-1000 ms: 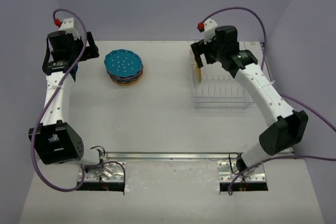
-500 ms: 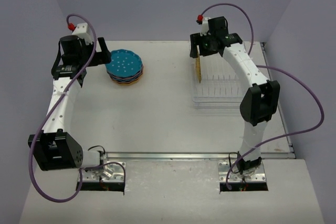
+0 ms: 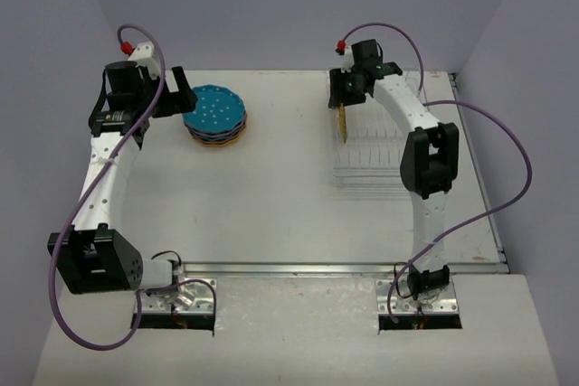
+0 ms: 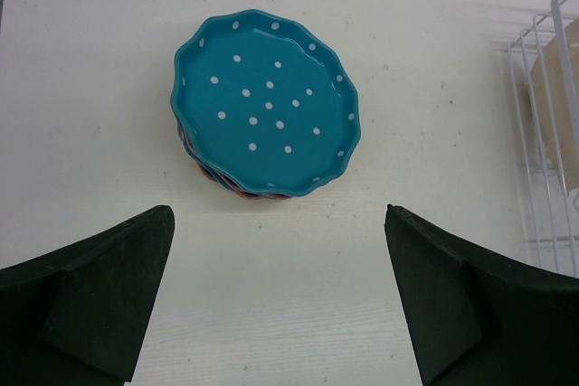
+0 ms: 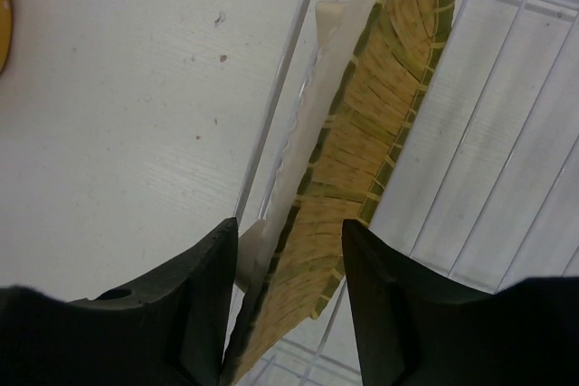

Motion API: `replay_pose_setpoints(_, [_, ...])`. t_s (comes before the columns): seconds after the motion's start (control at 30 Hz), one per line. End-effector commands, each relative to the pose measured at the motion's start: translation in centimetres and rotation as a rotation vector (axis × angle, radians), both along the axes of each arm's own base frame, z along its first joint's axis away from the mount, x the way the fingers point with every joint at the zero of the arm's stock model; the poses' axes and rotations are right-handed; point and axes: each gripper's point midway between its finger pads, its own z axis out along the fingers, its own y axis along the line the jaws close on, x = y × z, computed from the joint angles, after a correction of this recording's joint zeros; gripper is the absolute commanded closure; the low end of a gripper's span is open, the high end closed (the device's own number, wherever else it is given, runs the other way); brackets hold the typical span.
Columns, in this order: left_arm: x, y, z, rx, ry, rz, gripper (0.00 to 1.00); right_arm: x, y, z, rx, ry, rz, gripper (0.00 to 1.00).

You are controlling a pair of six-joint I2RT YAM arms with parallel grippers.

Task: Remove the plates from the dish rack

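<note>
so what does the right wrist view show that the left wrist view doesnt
Only the right wrist view: the right gripper straddling a standing plate seen nearly edge-on, its face looking woven yellow-green. Whether the fingers clamp it yet is unclear.
Only the left wrist view: the stack of plates, a teal polka-dotted one on top, lying flat beyond the wide-open left gripper.
Both: the white table and the clear bars of the dish rack, which the left wrist view catches only at its right edge.
</note>
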Motion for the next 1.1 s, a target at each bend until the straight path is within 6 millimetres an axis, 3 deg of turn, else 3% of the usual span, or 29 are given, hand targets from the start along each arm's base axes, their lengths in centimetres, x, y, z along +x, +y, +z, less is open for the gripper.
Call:
replay_pose_setpoints(0.0, [-0.1,-0.7,3.0,-0.016,-0.072,-0.012,0.00,1.1,0.0,2.3,0.067,-0.050,-0.007,0.62])
replay_pose_setpoints(0.2, [-0.1,-0.9,2.9,-0.026,-0.071,-0.022,0.00,0.3,0.2,3.2,0.140,-0.030,0.000,1.00])
replay_pose_setpoints(0.37, [-0.2,-0.9,2.8,-0.025,-0.071,-0.023,0.00,-0.4,0.2,5.6,0.195,-0.042,-0.008,1.00])
replay_pose_setpoints(0.47, [-0.3,-0.8,2.8,-0.022,-0.070,-0.019,0.00,-0.6,0.2,8.1,0.229,-0.074,-0.022,1.00])
replay_pose_setpoints(0.8, [-0.6,-0.8,3.1,-0.018,-0.072,-0.015,0.00,-2.2,0.4,18.3,0.350,-0.225,-0.048,1.00])
replay_pose_setpoints(1.07, [-1.5,-2.7,4.9,-0.067,-0.099,-0.108,0.00,-5.5,-0.1,25.4,0.256,-0.498,0.158,1.00])
